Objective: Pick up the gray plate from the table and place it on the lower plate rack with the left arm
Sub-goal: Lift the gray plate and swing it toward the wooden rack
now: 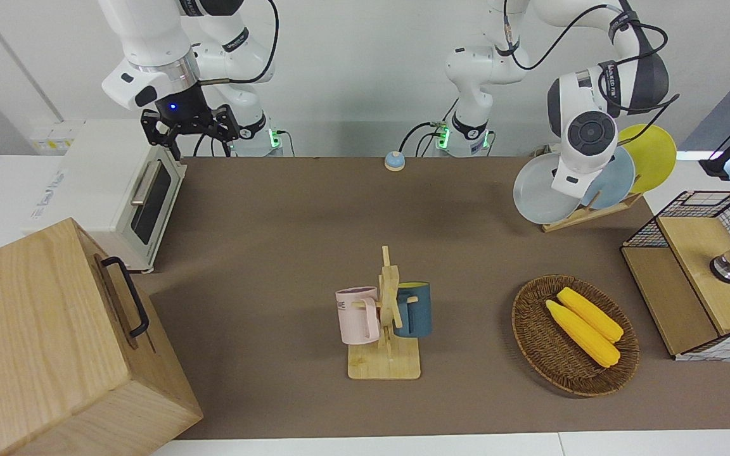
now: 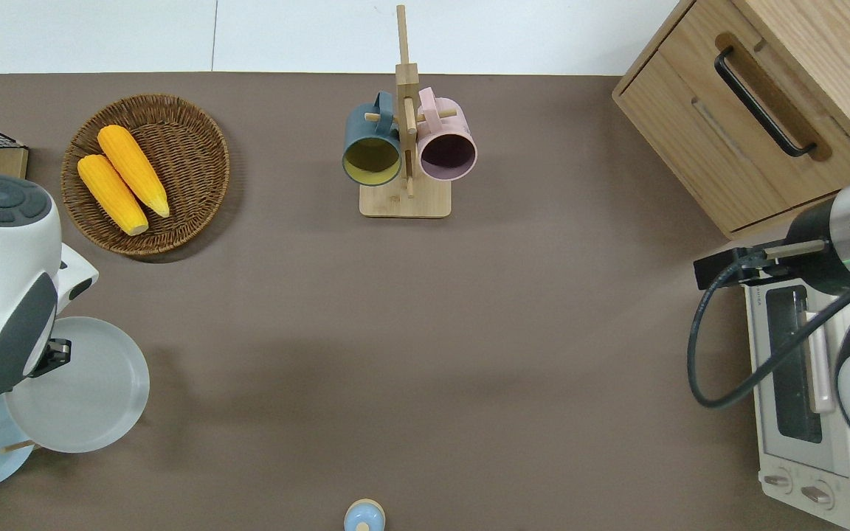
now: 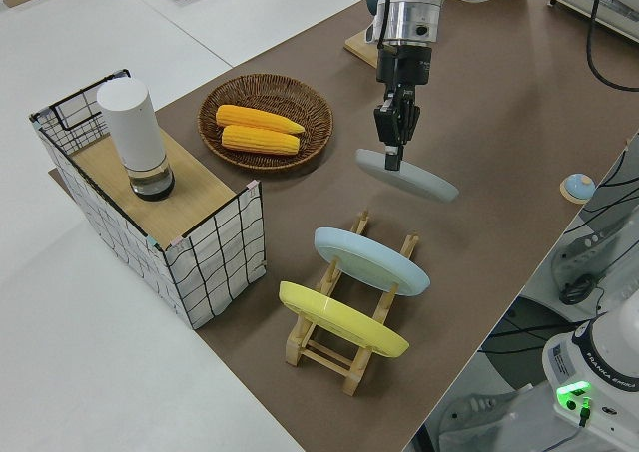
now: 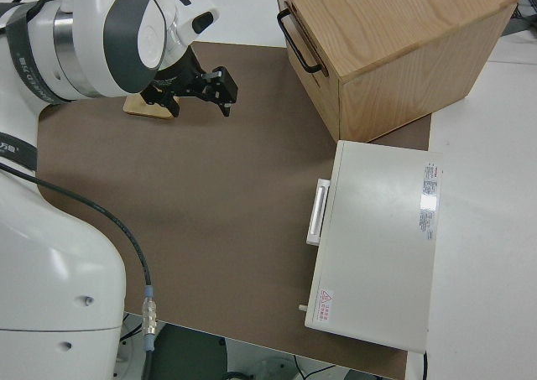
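Left tool (image 3: 393, 145) hidden under the wrist at mid left of the overhead frame; plain in the left side view, upper middle, pinching the rim of the gray plate (image 3: 409, 176). Plate hangs below the tool, tilted, clear of the bench (image 2: 425, 354), above the lower plate rack (image 3: 371, 302). Right arm parked.
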{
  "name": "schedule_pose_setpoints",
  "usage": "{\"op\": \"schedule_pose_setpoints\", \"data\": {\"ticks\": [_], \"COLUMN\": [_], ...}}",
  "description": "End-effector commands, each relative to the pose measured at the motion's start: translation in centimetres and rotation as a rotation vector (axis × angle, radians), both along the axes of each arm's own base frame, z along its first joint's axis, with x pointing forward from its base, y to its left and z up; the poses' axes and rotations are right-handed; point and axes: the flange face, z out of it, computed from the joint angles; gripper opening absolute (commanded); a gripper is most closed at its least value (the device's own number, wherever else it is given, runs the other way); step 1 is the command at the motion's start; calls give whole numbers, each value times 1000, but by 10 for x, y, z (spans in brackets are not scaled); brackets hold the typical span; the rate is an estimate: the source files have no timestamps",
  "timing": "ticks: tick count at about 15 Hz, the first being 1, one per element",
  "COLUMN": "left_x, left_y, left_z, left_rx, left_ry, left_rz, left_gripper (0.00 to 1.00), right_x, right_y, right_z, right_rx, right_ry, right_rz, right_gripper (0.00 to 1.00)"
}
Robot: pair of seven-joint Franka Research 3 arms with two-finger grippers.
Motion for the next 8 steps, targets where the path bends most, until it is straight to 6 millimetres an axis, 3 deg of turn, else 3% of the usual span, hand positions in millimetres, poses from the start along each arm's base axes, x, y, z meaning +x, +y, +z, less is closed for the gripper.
{"op": "schedule_pose_setpoints", "data": {"ticks": [1,4,8], "left_x": [-2,-3,-10], "left_y": [-8,-1,4], "left_z": [12,14,-6], "left_rx": [186,250,362], "left_ry": [35,56,74], "left_rz": [-62,-70,-46], "left_gripper": [0,0,0], "right_x": [-2,-2,-2], "right_y": [-1,-1,-2], "right_z": [4,4,4], "right_rx": [-2,-3,-3], "right_ry": [2,2,2], "right_rz": [-14,-14,-15], "right_gripper": [983,983,983]}}
